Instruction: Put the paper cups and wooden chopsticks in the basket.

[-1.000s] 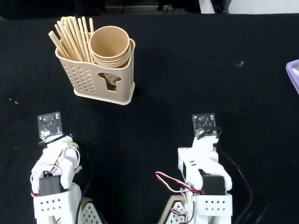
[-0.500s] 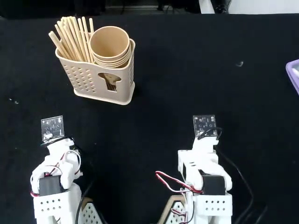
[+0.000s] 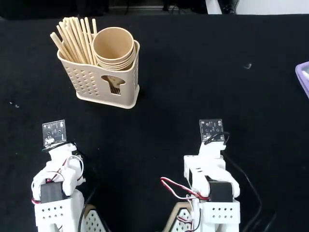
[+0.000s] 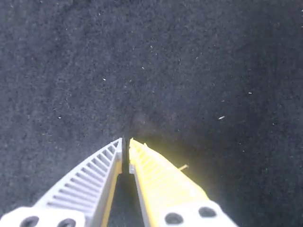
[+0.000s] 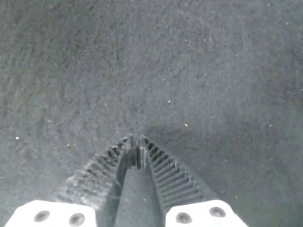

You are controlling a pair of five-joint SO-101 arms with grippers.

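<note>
**Resting Folded, Well Short of a Filled Basket**

Looking down over the black cloth-covered table (image 3: 203, 63) and finding a beige perforated plastic basket (image 3: 96, 86) standing upright at the far left. Finding a nested stack of tan paper cups (image 3: 114, 46) sitting mouth-up in the right part of the basket. Finding a bundle of pale wooden chopsticks (image 3: 75, 34) leaning in the left part, just beside the cups, ends fanning out above the rim. Spotting the corner of a purple thing (image 3: 304, 77) at the table's right edge, well apart from the basket; too little showing to tell what.

Seeing the white left arm (image 3: 55, 169) sitting folded at the near left edge, well apart from the basket, and the white right arm (image 3: 211, 166) sitting folded near the middle of the near edge.

Finding the left gripper (image 4: 126, 142), with one white finger and one yellow, pressed together tip to tip and pointing at bare black cloth. Finding the right gripper (image 5: 136, 139) likewise pressed together at the tips, hanging over bare cloth.
</note>
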